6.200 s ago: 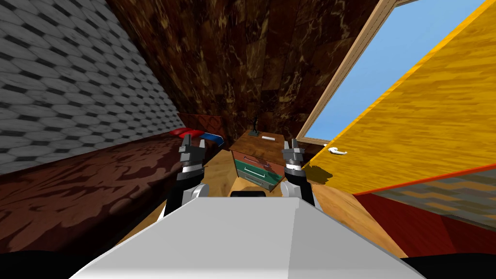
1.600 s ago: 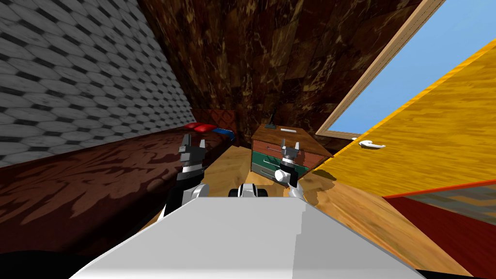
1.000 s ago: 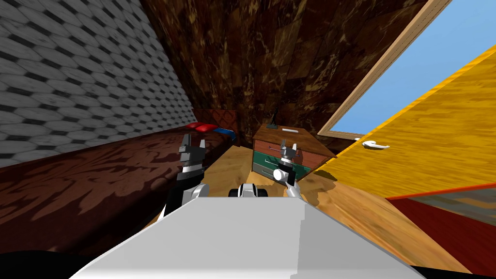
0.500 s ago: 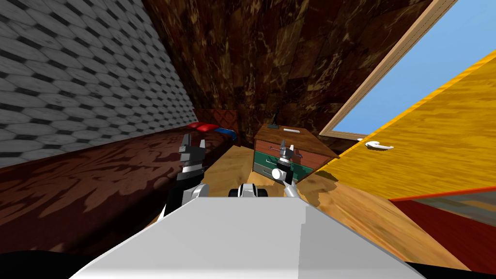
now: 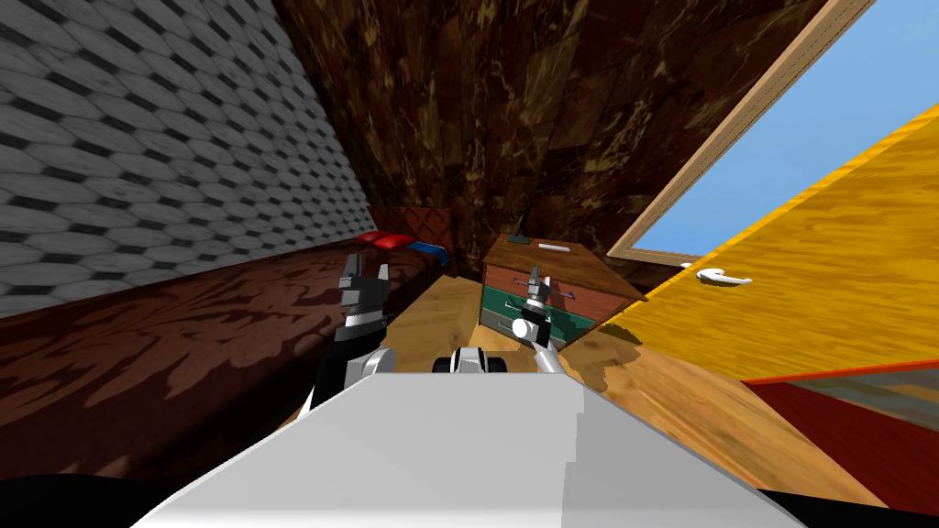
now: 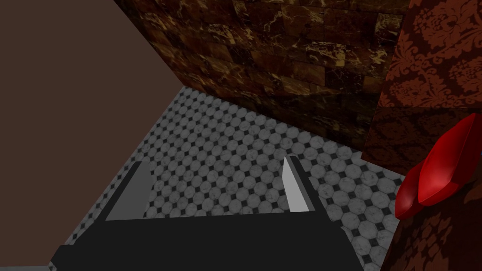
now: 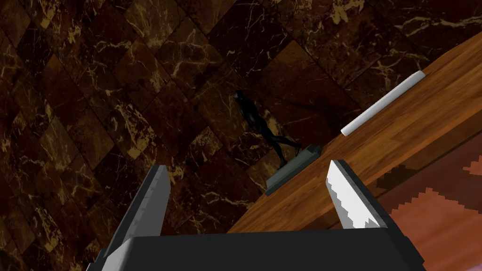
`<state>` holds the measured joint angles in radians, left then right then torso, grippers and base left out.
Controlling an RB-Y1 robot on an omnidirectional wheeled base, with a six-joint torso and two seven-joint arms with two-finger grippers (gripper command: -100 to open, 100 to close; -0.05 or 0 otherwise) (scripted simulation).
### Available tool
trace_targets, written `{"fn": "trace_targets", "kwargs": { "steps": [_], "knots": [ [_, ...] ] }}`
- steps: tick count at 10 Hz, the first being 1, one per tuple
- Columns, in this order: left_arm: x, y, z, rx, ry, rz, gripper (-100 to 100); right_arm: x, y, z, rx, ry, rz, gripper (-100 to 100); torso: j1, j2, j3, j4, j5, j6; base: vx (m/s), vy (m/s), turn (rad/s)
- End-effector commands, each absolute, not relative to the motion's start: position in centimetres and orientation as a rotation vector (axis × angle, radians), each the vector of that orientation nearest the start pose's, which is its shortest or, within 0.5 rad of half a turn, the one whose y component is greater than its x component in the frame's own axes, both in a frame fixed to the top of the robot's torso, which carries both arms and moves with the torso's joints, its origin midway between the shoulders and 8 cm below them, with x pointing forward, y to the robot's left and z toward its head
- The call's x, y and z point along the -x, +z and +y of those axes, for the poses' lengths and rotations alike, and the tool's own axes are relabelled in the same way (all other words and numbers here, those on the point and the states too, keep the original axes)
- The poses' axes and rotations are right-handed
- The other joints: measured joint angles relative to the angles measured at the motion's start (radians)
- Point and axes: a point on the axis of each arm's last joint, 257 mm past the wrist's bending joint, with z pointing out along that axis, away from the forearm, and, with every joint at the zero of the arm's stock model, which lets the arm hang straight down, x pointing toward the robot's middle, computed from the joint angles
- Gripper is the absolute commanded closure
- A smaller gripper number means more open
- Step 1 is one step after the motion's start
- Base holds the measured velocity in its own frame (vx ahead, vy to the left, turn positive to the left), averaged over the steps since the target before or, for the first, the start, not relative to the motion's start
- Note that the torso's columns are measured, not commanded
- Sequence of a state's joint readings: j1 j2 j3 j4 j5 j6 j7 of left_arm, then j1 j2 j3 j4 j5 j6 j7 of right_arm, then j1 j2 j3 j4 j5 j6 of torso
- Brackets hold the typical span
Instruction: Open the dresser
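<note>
Head cam: right gripper (image 5: 535, 278) sits in front of the dresser (image 5: 513, 256) and covers the mid part of the red drawer (image 5: 502, 275), green drawer (image 5: 500, 301) and grey drawer (image 5: 493, 321). Handles (image 5: 564, 294) too small to read, so can't tell if the fingers touch the front. Statuette (image 5: 519, 236) on top is a tiny dark sliver, shape n/a. Yellow door (image 5: 825, 275) cut by frame edge. R wrist cam: dresser top and drawer front cut by edge, statuette a black human figure on a grey-green base. L wrist cam: red pillow (image 6: 440, 171) cut by edge.

Right tool (image 5: 535, 275) farther forward, closer to the dresser (image 5: 502, 275) front.
</note>
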<state>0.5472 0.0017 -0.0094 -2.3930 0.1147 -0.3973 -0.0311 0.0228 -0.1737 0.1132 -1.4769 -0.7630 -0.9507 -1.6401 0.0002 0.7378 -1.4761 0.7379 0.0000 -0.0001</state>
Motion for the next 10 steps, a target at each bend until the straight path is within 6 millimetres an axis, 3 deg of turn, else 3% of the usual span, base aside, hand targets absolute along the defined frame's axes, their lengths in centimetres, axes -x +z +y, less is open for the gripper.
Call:
{"fn": "trace_targets", "kwargs": {
  "steps": [1,10],
  "knots": [
    [-33.4,4.0,29.1,0.74,-1.338,0.578,0,-45.8,-11.0,-34.9,0.992,-2.481,0.845,-100,0.0,0.0,0.0,0.0,0.0,0.0,0.0,0.0,0.0],
    [-33.4,4.0,29.1,0.74,-1.338,0.578,0,-48.3,-17.4,-34.0,0.919,-2.13,1.076,-100,0.0,0.0,0.0,0.0,0.0,0.0,0.008,-0.007,0.017]
  ]
}}
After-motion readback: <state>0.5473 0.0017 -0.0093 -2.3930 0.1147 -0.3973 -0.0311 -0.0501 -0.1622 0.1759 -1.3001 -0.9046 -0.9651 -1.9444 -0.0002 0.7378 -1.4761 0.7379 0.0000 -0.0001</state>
